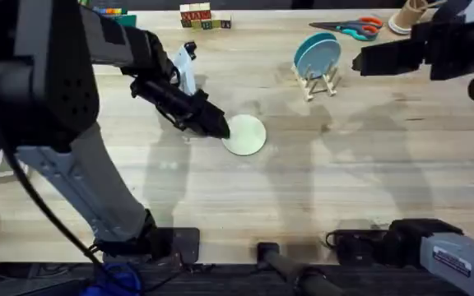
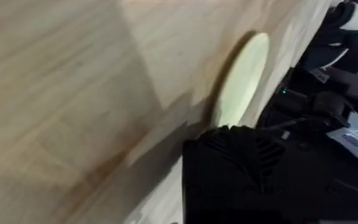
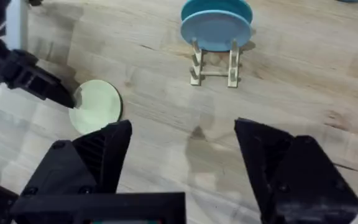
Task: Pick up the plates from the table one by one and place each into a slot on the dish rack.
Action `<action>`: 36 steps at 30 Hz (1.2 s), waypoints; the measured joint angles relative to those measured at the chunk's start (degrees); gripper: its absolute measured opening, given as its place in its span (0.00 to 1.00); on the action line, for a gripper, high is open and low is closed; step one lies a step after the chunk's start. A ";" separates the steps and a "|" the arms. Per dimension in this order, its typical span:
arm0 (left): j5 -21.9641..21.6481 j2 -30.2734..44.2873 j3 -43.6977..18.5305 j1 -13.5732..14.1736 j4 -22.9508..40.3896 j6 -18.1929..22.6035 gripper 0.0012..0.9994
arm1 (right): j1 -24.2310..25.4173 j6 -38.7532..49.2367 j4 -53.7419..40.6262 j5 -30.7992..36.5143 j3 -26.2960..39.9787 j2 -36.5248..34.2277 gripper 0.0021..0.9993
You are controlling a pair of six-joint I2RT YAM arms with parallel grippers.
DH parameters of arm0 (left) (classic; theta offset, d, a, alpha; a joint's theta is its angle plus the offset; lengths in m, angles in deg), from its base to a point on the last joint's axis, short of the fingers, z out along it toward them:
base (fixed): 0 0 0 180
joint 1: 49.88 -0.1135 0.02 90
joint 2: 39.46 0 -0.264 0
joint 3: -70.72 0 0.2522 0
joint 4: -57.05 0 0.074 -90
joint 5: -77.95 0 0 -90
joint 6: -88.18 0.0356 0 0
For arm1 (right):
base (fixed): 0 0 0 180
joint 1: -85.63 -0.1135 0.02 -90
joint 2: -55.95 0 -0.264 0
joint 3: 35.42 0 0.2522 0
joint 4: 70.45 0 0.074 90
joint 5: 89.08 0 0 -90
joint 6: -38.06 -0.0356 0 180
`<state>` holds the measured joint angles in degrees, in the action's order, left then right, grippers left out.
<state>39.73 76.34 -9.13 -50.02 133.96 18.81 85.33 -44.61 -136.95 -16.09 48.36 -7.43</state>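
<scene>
Overhead: I see the cream plate [image 1: 244, 134] lying flat on the table [image 1: 344, 189], near mid-table. My left gripper [image 1: 218, 126] has its tip at the plate's left rim, touching or just short of it; I cannot tell from here whether the fingers are spread or closed on the rim. The rack [image 1: 320, 80] stands well apart at the far right and already holds blue plates [image 1: 317, 54] upright. My right gripper [image 1: 359, 62] hangs just beside the rack, on its right.

Left wrist: the plate [image 2: 241, 81] shows as a narrow pale oval lying on the wood, just beyond the black finger body. The fingertips are hidden, so their state is unclear.

Right wrist: my right fingers [image 3: 98, 149] are spread wide with nothing between them. Beyond them sit the rack [image 3: 214, 65] with the blue plates [image 3: 217, 25], and the cream plate [image 3: 96, 106] with the left gripper's tip [image 3: 67, 99] at its rim.

Handling judgement: the plate looks light, rigid and smooth, so likely slippery and prone to sliding when nudged. Lying flat, it offers only its thin rim. I would pinch the rim with one finger under the lip and one on top. A loose pinch risks the plate swinging or dropping.
</scene>
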 joint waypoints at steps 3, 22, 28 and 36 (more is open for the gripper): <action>0.53 1.48 0.00 0.00 0.07 0.58 0.04 | 0.00 0.00 0.00 0.02 0.00 -0.02 1.00; 0.34 1.69 -0.02 0.11 -0.41 0.87 0.04 | 0.00 0.00 0.00 0.00 0.00 -0.01 1.00; 0.34 1.69 -0.01 0.11 -0.41 0.89 0.04 | 0.00 0.00 0.00 0.01 0.00 -0.02 0.99; 0.34 1.69 0.00 0.11 -0.41 0.87 0.04 | -0.02 -5.05 -1.27 -0.27 0.00 -0.18 0.99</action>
<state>40.06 78.03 -9.13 -49.91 133.55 19.68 85.31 -49.66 -138.22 -16.36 48.36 -7.60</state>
